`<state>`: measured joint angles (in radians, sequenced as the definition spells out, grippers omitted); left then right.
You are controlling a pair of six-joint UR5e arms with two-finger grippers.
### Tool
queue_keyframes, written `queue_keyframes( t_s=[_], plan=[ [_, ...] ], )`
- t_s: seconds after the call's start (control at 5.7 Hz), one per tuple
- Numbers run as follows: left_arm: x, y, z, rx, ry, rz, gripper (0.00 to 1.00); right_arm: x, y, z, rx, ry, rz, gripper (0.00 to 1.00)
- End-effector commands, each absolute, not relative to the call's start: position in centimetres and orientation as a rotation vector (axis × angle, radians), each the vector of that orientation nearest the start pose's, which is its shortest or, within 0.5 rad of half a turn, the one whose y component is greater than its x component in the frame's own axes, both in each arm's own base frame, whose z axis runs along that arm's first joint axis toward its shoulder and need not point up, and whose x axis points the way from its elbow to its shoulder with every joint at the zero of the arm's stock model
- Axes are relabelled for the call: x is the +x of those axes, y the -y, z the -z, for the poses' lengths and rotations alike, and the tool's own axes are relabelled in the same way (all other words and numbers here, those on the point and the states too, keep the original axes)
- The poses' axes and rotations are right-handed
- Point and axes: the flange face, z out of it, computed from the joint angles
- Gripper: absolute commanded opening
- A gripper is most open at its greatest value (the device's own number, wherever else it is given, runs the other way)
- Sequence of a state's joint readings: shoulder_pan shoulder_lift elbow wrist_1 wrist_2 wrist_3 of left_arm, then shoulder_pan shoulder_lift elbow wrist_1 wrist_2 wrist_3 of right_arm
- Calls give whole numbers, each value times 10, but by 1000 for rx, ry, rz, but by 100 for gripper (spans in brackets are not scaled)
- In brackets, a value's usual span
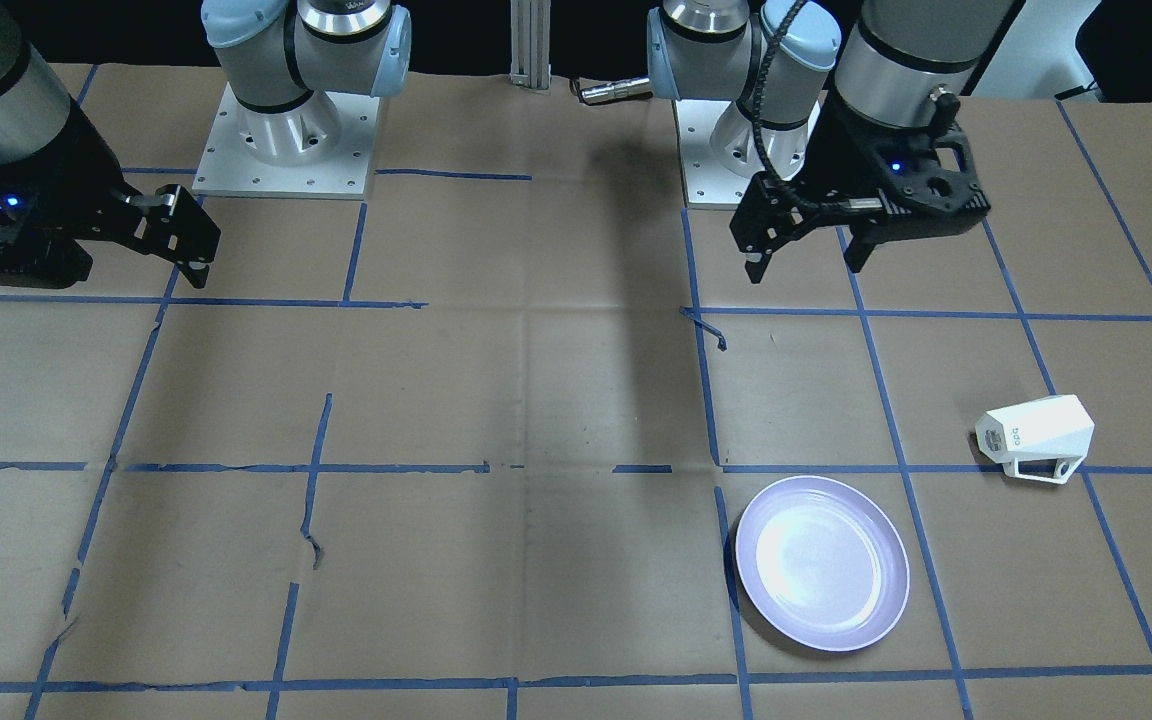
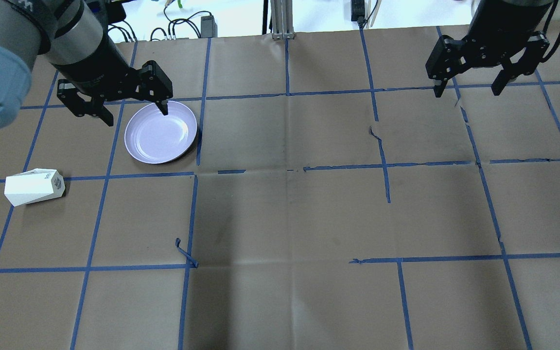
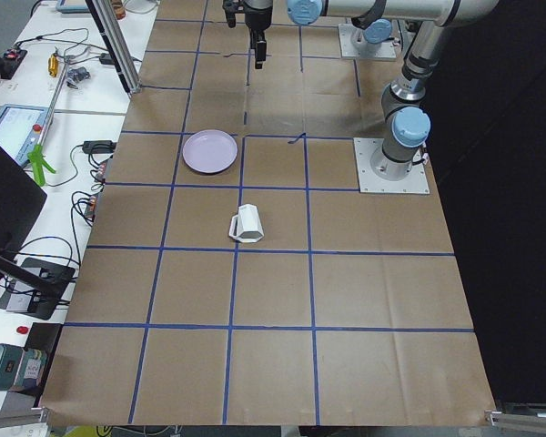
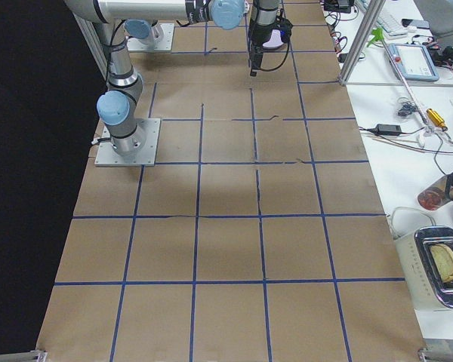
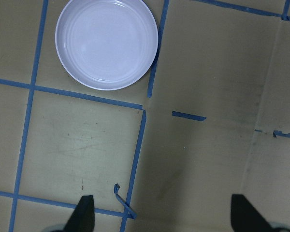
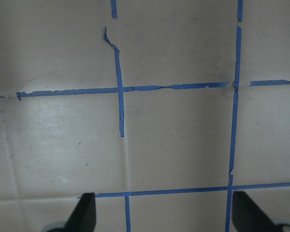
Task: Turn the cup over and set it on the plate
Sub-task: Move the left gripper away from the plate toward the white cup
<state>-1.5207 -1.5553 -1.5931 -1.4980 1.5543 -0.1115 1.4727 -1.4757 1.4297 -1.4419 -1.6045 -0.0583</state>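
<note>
The white faceted cup (image 1: 1034,432) lies on its side on the brown paper, handle against the table; it also shows in the overhead view (image 2: 34,186) and the exterior left view (image 3: 247,224). The lavender plate (image 1: 822,563) sits upright and empty, apart from the cup; it shows in the overhead view (image 2: 161,132) and the left wrist view (image 5: 107,43). My left gripper (image 2: 135,115) hangs open and empty above the table near the plate, well away from the cup; the left wrist view (image 5: 165,212) shows its fingers spread. My right gripper (image 2: 466,92) is open and empty over the far side of the table (image 6: 165,210).
The table is covered in brown paper with a blue tape grid (image 2: 287,170); some tape ends curl up (image 2: 185,253). Both arm bases (image 1: 286,140) stand at the robot's edge. Operator benches with cables and devices (image 4: 415,68) lie beyond the far edge.
</note>
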Motion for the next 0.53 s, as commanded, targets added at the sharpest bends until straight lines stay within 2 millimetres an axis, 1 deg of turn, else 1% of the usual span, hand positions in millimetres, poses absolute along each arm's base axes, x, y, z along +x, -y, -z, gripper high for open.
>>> queue_keyframes(
  t_s=[0.0, 0.18, 0.35],
  plan=[
    [38, 511, -492, -285, -3136, 108, 99, 78, 533, -496, 61, -3165, -135, 100],
    [127, 502, -486, -176, -3128, 91, 100, 78, 533, -496, 61, -3165, -135, 100],
    [229, 488, -480, -49, -3128, 71, 100, 78, 533, -496, 61, -3165, -135, 100]
  ],
)
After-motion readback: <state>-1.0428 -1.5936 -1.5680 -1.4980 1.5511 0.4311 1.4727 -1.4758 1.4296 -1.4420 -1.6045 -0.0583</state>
